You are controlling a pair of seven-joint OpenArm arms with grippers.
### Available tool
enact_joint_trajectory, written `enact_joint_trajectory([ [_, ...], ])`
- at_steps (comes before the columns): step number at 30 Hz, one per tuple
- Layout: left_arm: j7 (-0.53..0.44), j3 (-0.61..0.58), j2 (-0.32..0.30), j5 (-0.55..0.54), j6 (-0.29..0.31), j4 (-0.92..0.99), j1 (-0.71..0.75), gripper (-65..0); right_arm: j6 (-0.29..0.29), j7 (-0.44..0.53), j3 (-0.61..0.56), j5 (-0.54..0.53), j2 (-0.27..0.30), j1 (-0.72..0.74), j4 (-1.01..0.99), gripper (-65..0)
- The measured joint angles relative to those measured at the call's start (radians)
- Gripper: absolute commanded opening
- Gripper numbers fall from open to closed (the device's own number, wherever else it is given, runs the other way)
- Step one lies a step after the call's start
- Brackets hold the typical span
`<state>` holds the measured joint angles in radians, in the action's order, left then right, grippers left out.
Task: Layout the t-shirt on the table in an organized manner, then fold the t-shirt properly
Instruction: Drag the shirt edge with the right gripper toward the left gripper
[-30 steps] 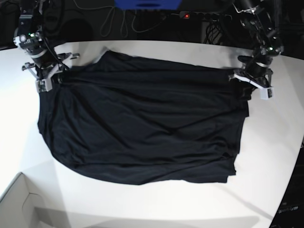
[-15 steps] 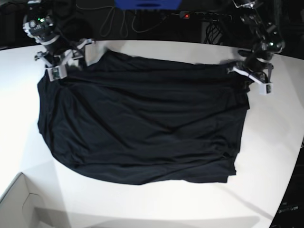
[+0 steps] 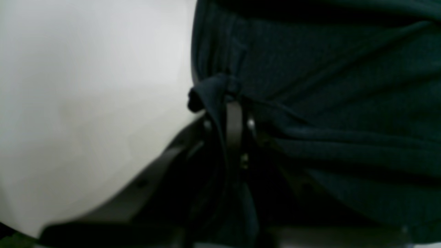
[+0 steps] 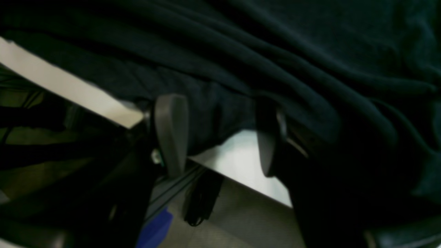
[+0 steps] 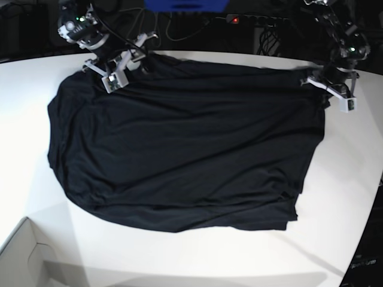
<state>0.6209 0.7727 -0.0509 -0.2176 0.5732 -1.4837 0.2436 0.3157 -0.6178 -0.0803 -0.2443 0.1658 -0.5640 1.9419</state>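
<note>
Two grippers: left gripper [image 3: 229, 113] pinches the one t-shirt [image 5: 179, 149]; right gripper [image 4: 220, 137] spread apart over its edge.

t-shirt [image 5: 185, 149]: plain black | table [image 5: 353, 179]: white | fingers [image 4: 171, 134]: grey | box corner [image 5: 24, 257]: pale

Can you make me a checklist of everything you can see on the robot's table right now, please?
Surface: white table, curved edge, mostly covered by the shirt.
Job's things: black t-shirt spread out, wrinkled, lower edge uneven.
Clutter: pale cardboard box corner at the near corner.
Grippers: left gripper has its jaws pinched on a fold of shirt edge; right gripper has its jaws apart over the shirt's far edge.
Cables: cords hang behind the table.
Surroundings: dark; blue object, power strip with red light.
</note>
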Motion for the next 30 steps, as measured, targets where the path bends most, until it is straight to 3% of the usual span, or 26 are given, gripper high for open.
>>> enact_joint_trajectory([
  [19, 0.007, -0.002, -0.021, 0.004, 0.0, 0.0, 0.005, -64.9, -0.001, 0.019, -0.056, -0.003, 0.0, -0.016, -0.091, -34.2],
  [21, 0.007, -0.002, -0.021, 0.004, 0.0, 0.0, 0.005, -64.9, -0.001, 0.019, -0.056, -0.003, 0.0, -0.016, -0.092, -40.9],
  [24, 0.004, -0.002, -0.022, 0.004, 0.0, 0.0, 0.009, -64.9, -0.001, 0.015, -0.079, 0.0, 0.007, -0.019, -0.093, -63.1],
  [30, 0.006, 0.017, -0.022, -0.004, 0.003, -0.002, 0.019, -64.9, -0.001, 0.013, -0.084, 0.0, 0.006, -0.055, -0.081, -65.0],
])
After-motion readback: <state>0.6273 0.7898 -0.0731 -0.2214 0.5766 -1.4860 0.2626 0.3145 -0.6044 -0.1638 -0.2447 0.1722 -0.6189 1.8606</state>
